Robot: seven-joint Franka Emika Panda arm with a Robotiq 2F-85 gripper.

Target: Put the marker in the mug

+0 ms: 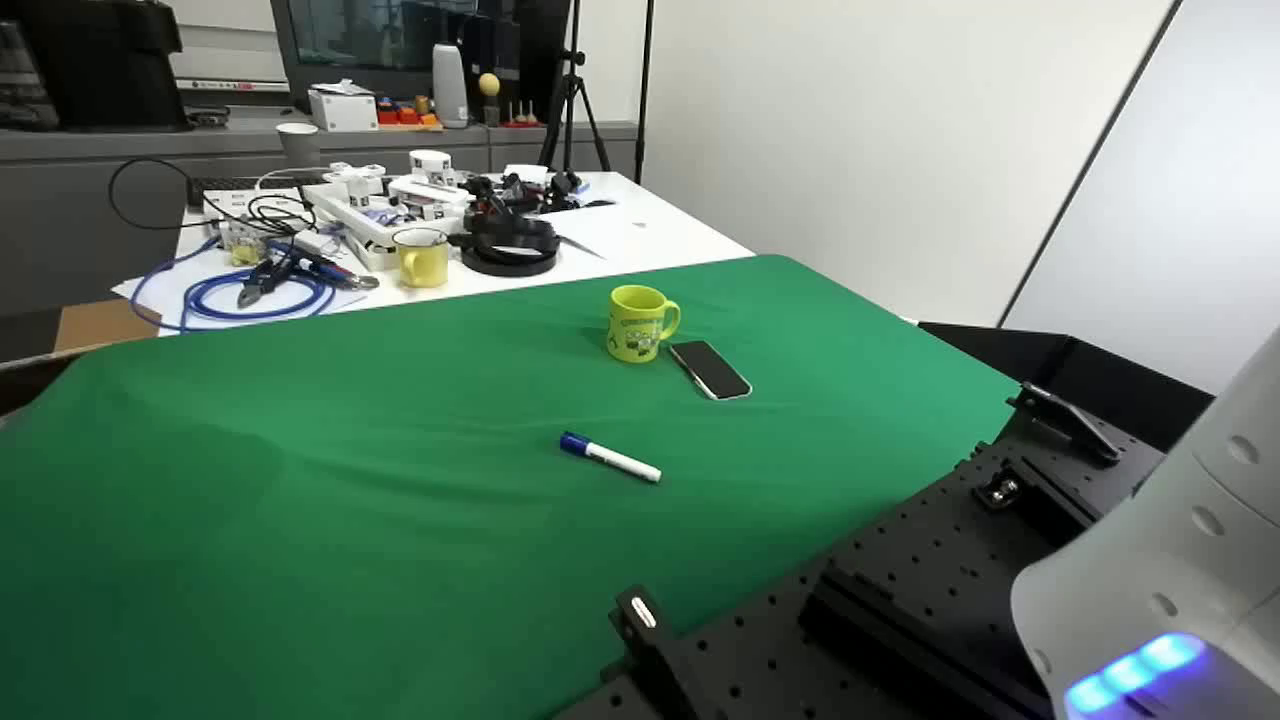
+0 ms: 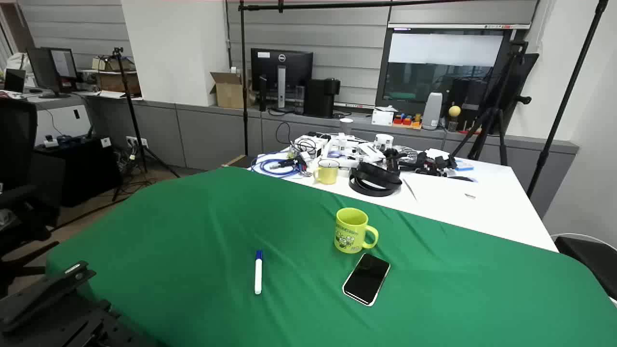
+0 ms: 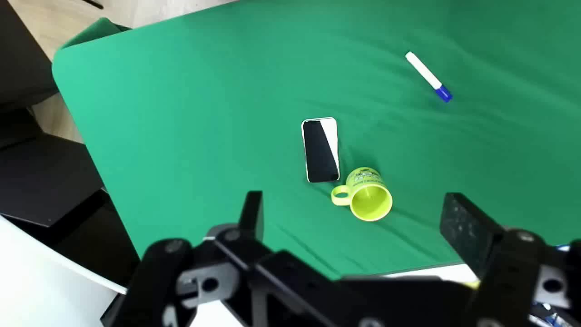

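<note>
Marker [image 1: 625,465], blue-capped, lies flat on the green cloth [image 1: 300,530], well apart from the yellow-green mug [image 1: 636,325]; mug stands upright on the same cloth, phone [image 1: 712,371] face up just beside its handle. Gripper [image 3: 352,215] in the wrist view has its fingers [image 3: 470,229] spread wide apart, the mug showing between them. Beyond the cloth, a white table [image 2: 482,212] holds another yellow cup [image 1: 425,265] near black straps [image 1: 515,235], and in an exterior view part of the white arm [image 1: 1130,590], blue lights [image 1: 1130,672] on it, shows by a black plate [image 1: 950,590].
</note>
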